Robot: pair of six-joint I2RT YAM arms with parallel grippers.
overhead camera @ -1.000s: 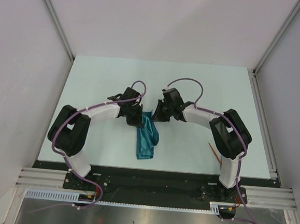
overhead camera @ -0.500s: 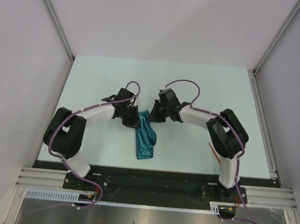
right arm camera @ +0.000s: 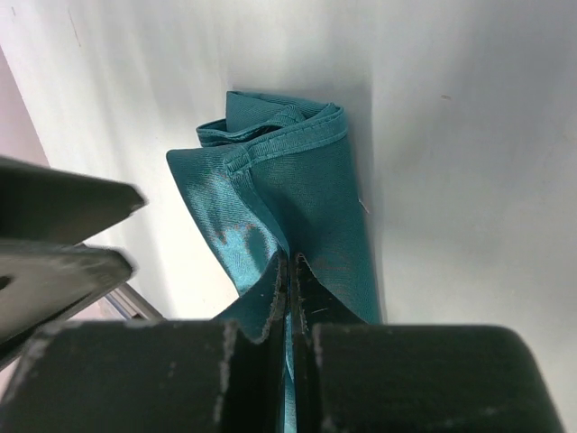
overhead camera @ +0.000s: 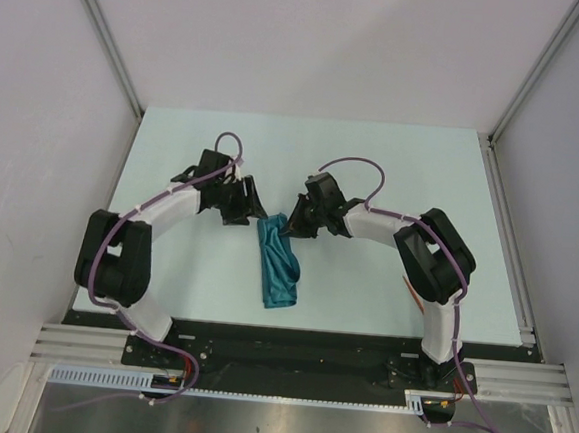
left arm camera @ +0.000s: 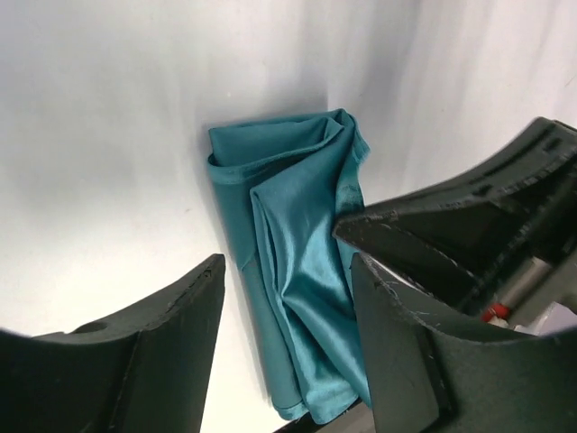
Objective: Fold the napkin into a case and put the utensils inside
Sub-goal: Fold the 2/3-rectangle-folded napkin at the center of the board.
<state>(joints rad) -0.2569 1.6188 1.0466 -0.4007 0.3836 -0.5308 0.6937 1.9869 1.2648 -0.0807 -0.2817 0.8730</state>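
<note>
The teal napkin (overhead camera: 277, 268) lies as a long, rumpled folded strip in the middle of the table, running from far to near. My right gripper (overhead camera: 295, 225) is shut on the strip's far end; in the right wrist view its jaws (right arm camera: 288, 260) pinch a fold of the napkin (right arm camera: 297, 171). My left gripper (overhead camera: 247, 206) stands open just left of that far end. In the left wrist view the napkin (left arm camera: 297, 225) shows between its spread fingertips (left arm camera: 213, 271), which hold nothing. A thin orange-red utensil (overhead camera: 416, 299) peeks out beside the right arm's upright link, mostly hidden.
The pale table (overhead camera: 175, 147) is fenced by aluminium rails at left and right (overhead camera: 509, 234) and by plain walls beyond. The black base rail (overhead camera: 290, 342) of both arms runs along the near edge. The right gripper's body (left arm camera: 478, 225) shows close by in the left wrist view.
My left gripper has let go of the napkin's far end, opened, and drawn back to the left and farther away. The right gripper stays shut on the cloth, shifted slightly left.
</note>
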